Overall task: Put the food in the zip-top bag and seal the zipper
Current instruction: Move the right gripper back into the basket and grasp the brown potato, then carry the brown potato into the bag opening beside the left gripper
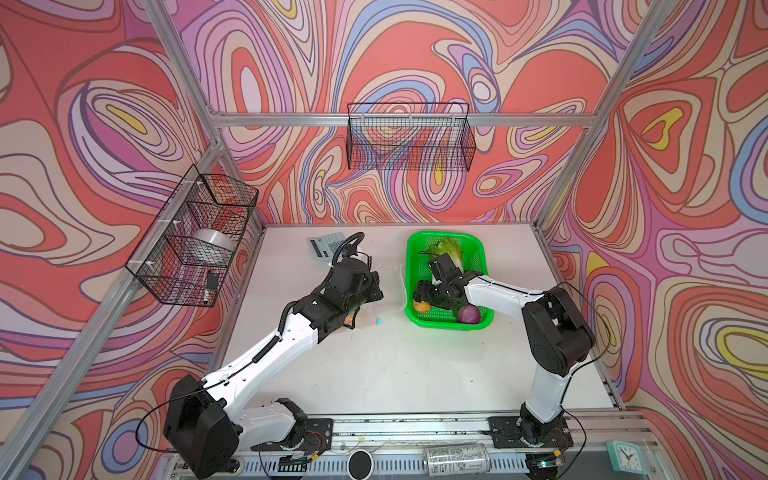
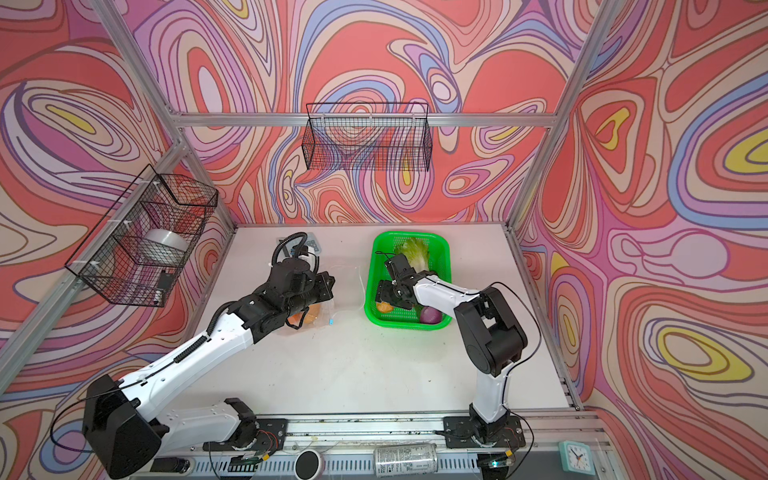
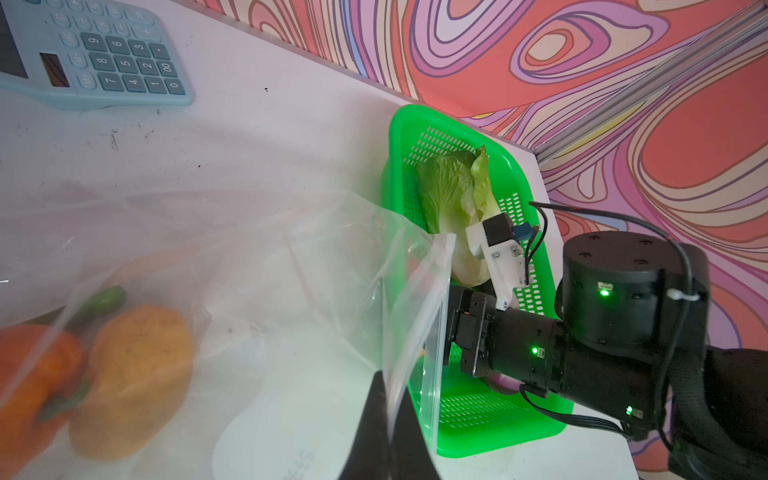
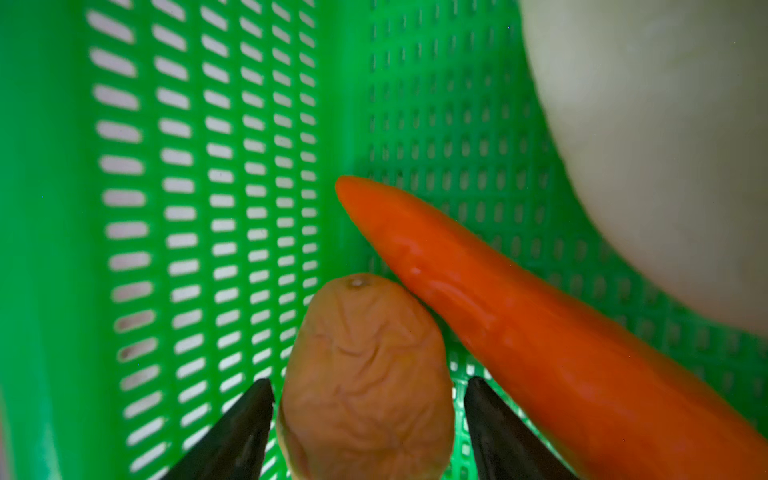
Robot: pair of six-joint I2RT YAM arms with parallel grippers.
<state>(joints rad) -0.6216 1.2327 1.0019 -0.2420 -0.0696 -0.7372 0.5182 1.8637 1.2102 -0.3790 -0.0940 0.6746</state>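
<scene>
Close the right gripper [image 4: 369,381], spread astride the potato [image 4: 361,332], clear of the adjoining carrot [image 4: 498,316]; the left gripper [image 3: 388,390] pinches the zip-top bag [image 3: 291,270].

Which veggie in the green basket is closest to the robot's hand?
The wrinkly tan potato: it sits between the open fingers of the right hand. The carrot lies beside it, and the cabbage is farther off.

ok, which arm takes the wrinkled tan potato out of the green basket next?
Right. The right gripper is open astride the wrinkled tan potato in the green perforated plastic basket. The left gripper is shut on the edge of the clear plastic zip-top bag, so it's busy.
</scene>
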